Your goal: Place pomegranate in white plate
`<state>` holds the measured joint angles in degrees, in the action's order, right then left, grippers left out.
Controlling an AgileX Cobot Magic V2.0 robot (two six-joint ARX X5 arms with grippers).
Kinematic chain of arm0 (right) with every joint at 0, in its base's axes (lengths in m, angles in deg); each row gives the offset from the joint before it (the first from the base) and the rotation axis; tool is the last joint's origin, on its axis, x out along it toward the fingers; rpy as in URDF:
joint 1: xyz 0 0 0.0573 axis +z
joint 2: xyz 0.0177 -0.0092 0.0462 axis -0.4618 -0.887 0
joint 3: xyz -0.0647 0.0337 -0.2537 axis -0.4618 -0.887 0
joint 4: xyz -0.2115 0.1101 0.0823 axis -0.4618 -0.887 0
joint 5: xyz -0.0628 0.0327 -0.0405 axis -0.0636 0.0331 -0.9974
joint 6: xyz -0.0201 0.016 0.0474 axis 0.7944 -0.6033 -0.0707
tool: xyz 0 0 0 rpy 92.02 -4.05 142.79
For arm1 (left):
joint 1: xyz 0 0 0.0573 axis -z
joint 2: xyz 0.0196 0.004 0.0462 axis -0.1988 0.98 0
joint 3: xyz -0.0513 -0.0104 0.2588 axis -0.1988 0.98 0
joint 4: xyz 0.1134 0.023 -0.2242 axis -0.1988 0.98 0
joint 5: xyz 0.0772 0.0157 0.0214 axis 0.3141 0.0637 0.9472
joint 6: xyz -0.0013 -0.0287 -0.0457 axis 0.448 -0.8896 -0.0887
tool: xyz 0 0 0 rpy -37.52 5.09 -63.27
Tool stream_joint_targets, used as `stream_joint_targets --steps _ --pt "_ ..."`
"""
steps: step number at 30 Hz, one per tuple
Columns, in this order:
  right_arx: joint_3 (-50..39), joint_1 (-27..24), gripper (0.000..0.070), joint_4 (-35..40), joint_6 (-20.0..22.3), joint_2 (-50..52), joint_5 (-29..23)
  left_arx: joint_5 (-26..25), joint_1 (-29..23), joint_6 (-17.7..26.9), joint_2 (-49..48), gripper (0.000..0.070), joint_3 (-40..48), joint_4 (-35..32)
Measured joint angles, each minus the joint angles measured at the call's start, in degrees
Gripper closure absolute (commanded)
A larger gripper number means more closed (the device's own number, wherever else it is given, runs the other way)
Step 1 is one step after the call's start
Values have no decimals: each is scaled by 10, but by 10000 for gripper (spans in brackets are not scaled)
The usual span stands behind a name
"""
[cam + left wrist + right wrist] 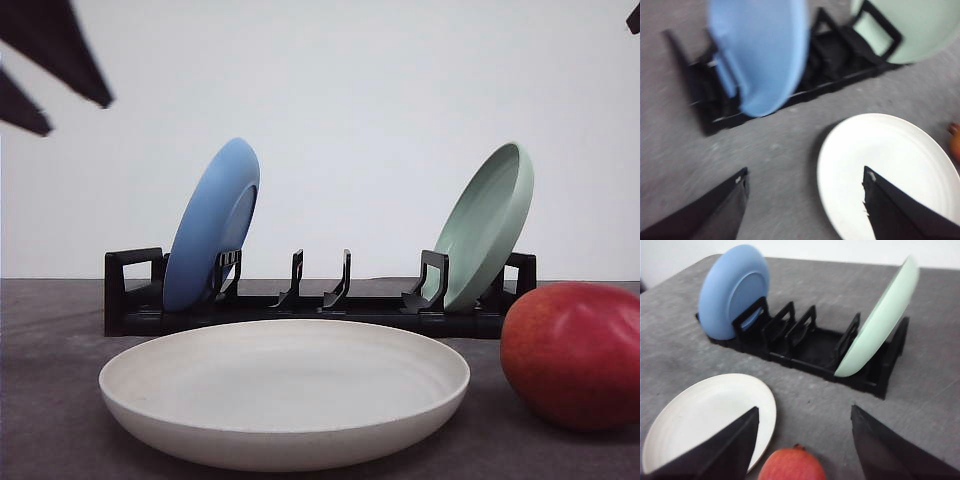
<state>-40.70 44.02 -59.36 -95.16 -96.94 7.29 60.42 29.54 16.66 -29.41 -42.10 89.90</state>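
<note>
Right tool gapes above pomegranate; front view hides this.

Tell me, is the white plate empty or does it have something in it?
Empty. The white plate lies bare on the table; the pomegranate sits beside it, outside the rim.

A black dish rack stands on the grey bench. A blue plate leans in its left end. A pale green plate leans in its right end.

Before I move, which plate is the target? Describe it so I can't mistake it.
Find the black rack across the table's middle. The white plate lies flat just in front of it, left of the pomegranate. The blue plate and green plate stand tilted in the rack.
</note>
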Motion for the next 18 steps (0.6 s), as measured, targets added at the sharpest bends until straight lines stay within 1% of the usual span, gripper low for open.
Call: stream_joint_targets --steps 3,6,7,11,13,16,18 --pt "0 6 330 -15 -22 -5 10 -16 -60 -3 -7 265 0 15" --pt "2 24 330 -37 -51 -29 9 -17 -88 -9 -19 265 0 16" --pt "3 32 330 -46 -61 -40 6 -17 -90 -10 -24 266 0 16" --pt "17 74 330 -71 -102 -105 -35 -19 -88 -11 -34 266 0 16" --pt "26 95 330 -75 -113 -143 -52 -19 -87 -11 -33 266 0 16" --pt "43 123 326 -79 -125 -209 -55 -19 -87 -11 -33 266 0 16" --pt "58 139 307 -84 -130 -259 -63 -19 -87 -11 -33 266 0 16"
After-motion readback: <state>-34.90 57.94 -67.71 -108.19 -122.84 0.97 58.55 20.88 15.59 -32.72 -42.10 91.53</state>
